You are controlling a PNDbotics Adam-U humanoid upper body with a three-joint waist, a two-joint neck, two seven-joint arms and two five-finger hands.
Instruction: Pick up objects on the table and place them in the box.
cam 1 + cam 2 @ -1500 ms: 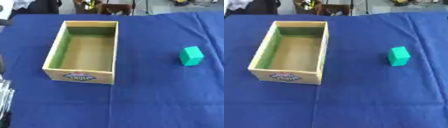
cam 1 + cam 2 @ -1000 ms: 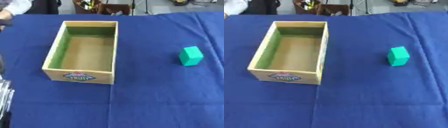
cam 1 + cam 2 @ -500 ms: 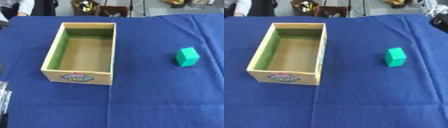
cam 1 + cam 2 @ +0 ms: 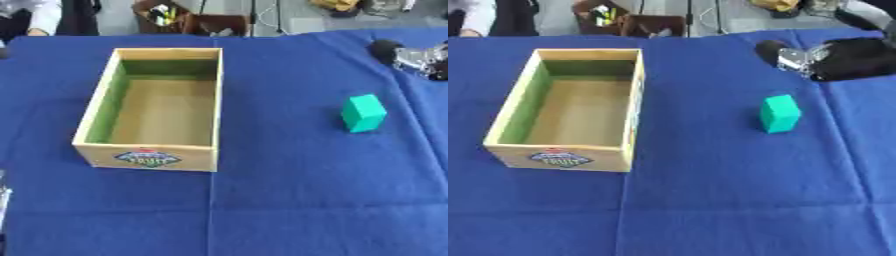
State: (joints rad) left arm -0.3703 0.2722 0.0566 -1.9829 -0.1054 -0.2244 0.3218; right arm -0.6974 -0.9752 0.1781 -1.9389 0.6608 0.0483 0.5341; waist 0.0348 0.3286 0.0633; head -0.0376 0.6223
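Note:
An open wooden box with a green inner lining and a label on its front wall stands left of centre on the blue cloth; nothing lies inside it. A green block stands on the cloth to the right of the box. My right hand, black with a silver joint, reaches in from the upper right and hovers behind and to the right of the block, apart from it; it is blurred. Only a grey sliver of my left hand shows at the lower left edge.
The blue cloth covers the whole table, with fold lines across it. Beyond the far edge stand a brown box and a holder with small items. A person's sleeve shows at the far left.
My right hand has come in from the upper right toward the green block. The camera has shifted a little. The box and the block have stayed in place.

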